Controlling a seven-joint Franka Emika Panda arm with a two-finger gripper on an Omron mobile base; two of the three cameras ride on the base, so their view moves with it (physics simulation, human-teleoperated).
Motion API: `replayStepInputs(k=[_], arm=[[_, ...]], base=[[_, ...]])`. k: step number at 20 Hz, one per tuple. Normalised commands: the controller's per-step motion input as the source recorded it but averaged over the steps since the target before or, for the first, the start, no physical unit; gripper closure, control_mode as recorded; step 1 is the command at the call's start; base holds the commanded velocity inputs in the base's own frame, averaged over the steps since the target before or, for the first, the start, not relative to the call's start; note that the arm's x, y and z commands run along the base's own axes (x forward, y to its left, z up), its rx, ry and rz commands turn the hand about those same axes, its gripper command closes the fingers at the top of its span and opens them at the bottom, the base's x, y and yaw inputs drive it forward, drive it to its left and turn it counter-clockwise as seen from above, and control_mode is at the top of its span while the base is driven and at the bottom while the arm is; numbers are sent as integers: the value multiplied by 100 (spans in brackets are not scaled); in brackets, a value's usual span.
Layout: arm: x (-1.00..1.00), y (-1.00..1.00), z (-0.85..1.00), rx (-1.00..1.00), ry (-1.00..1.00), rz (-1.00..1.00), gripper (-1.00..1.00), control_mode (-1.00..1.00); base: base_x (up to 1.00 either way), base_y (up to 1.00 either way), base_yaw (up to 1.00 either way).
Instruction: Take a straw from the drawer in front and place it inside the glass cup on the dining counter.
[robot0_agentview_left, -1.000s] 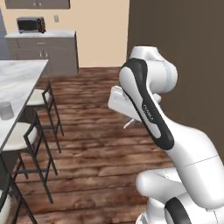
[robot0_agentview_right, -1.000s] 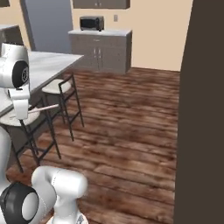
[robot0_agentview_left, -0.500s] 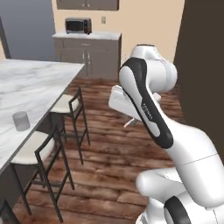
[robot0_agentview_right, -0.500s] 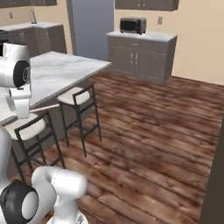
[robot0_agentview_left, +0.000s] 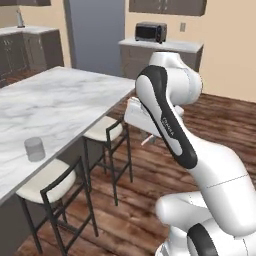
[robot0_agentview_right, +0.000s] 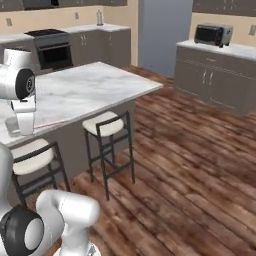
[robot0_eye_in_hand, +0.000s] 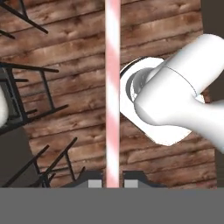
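Pink-and-white striped thin straw (robot0_eye_in_hand: 113, 87) sits pinched in the closed claw (robot0_eye_in_hand: 113, 183), carried toward the clear glass cup (robot0_agentview_left: 34, 149) on the marble tabletop (robot0_agentview_left: 60, 100).

arm: white with dark joints, rising from the base, elbow bent high, forearm folded back down toward the floor
hand: held well above the wooden floor, beside the arm's own links
gripper (robot0_eye_in_hand: 113, 183): jaws closed tight on the straw (robot0_eye_in_hand: 113, 87), which sticks out nearly level from between the two dark fingertips (robot0_eye_in_hand: 95, 183)
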Motion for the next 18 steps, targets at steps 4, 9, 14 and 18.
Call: replayStepInputs(k=[4,9,14,18], arm=[[0,0,0,0,0,0,100,100],[0,0,0,0,0,0,100,100],[0,0,0,0,0,0,100,100],[0,0,0,0,0,0,100,100]], base=[[100,-42,55],[100,-31,59],[100,-10,60],[97,0,51]])
